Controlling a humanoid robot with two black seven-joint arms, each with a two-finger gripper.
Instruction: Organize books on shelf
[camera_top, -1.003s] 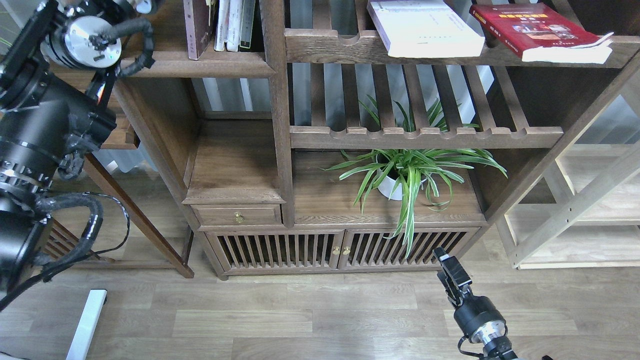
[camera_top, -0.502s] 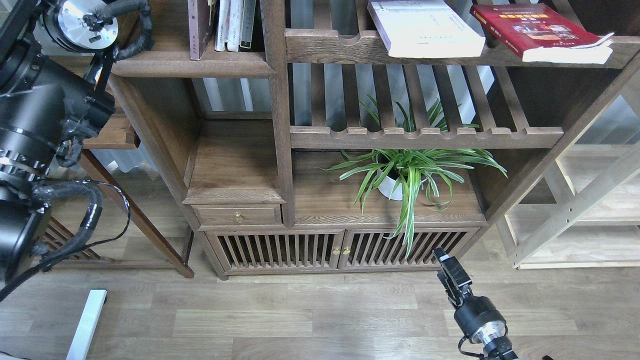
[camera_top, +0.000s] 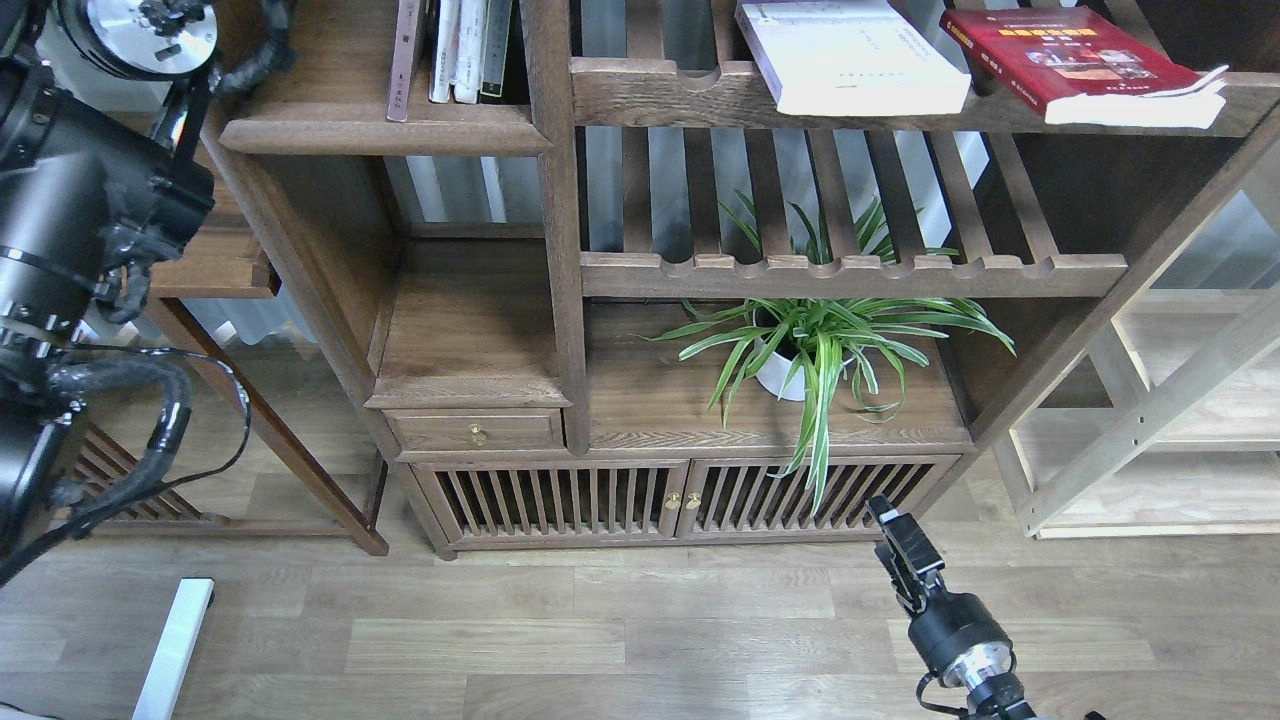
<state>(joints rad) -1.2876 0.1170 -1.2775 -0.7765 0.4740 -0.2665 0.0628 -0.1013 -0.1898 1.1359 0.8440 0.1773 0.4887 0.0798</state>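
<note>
The maroon-brown book (camera_top: 404, 60) leans right at the left of the shelf (camera_top: 330, 135), a solid dark board with a rounded front edge; I see it nearly edge-on and its top is cut off. The white-lavender paperback (camera_top: 850, 55) and the red book (camera_top: 1080, 62) lie flat on the slatted top shelf to the right. My left arm rises along the left edge; its wrist (camera_top: 150, 25) is left of the shelf and its gripper is out of view above. My right gripper (camera_top: 900, 540) hangs low before the cabinet doors, empty, its fingers too dark to separate.
Thin white-spined books (camera_top: 455, 50) and a black-spined one (camera_top: 497, 45) stand right of the maroon book. A potted spider plant (camera_top: 810, 350) sits on the cabinet top. A lighter wooden rack (camera_top: 1150, 420) stands at the right. A small drawer (camera_top: 475, 432) is below the left niche.
My left arm has moved up and to the left. The maroon-brown book has tipped from standing upright to leaning right, toward the other books. The right arm has not moved.
</note>
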